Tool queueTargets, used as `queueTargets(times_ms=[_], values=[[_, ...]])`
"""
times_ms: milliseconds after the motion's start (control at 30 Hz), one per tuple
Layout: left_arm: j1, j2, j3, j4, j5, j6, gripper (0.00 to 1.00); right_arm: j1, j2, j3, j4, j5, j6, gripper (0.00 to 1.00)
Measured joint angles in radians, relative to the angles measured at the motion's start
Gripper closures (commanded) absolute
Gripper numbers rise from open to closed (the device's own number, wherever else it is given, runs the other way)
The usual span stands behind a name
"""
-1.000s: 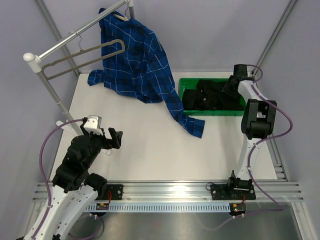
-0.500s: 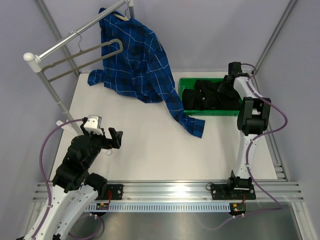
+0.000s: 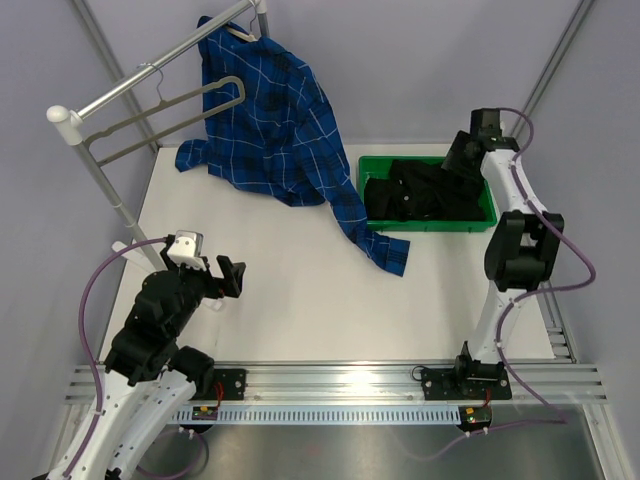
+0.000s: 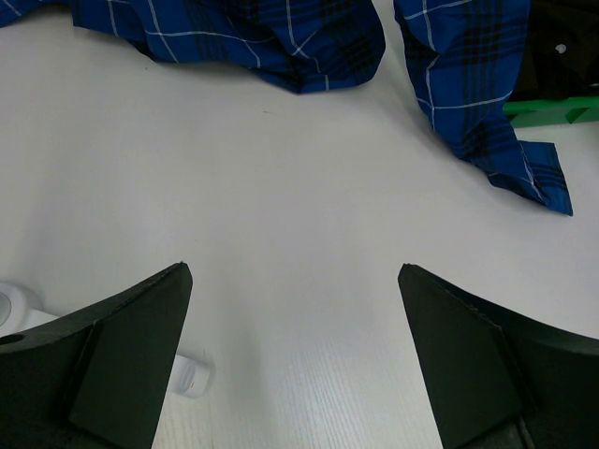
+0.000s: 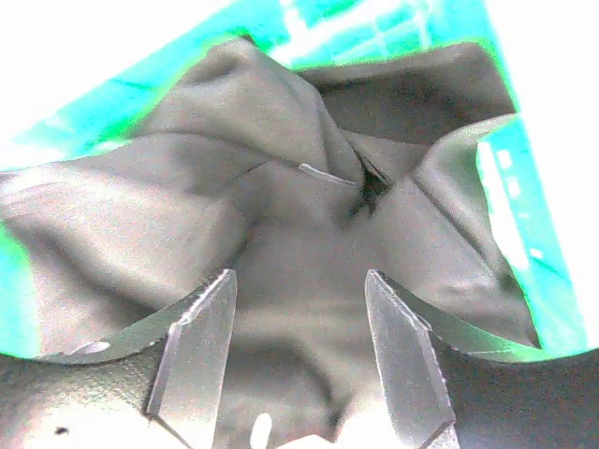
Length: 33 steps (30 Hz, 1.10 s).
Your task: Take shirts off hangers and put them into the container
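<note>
Over the far right end of the tray (image 3: 430, 227) the right gripper (image 5: 299, 281) hovers, jaws apart and empty above the black shirt (image 3: 420, 190) crumpled inside; the left gripper (image 4: 292, 271) gapes wide over bare table (image 3: 300, 310), holding nothing; the plaid shirt (image 3: 270, 120) hangs from the rail (image 3: 110, 97), its sleeve on the table just beside the tray; an empty hanger (image 3: 150, 108) hangs beside it.

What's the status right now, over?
Left gripper open, empty. Right gripper open above plain black shirt in green plastic tray. Blue plaid shirt hangs at silver rail. Nothing blocking.
</note>
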Motion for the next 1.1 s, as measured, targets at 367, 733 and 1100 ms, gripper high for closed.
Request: queueTargets(times_ms=[367,733,1100], values=[[0.0,-0.005,0.0,0.0,-0.006,-0.007,0.01,0.001,-0.666,-0.235,0.084,0.002,-0.019,0.0],[0.0,-0.041,0.0,-0.012,-0.072,-0.016,0.01,0.001,-1.219,-0.476,0.078,0.017,-0.023,0.01],[0.0,-0.071,0.0,-0.044,-0.148,-0.027,0.01,0.023,-1.651,-0.65,0.066,0.023,0.0,0.01]])
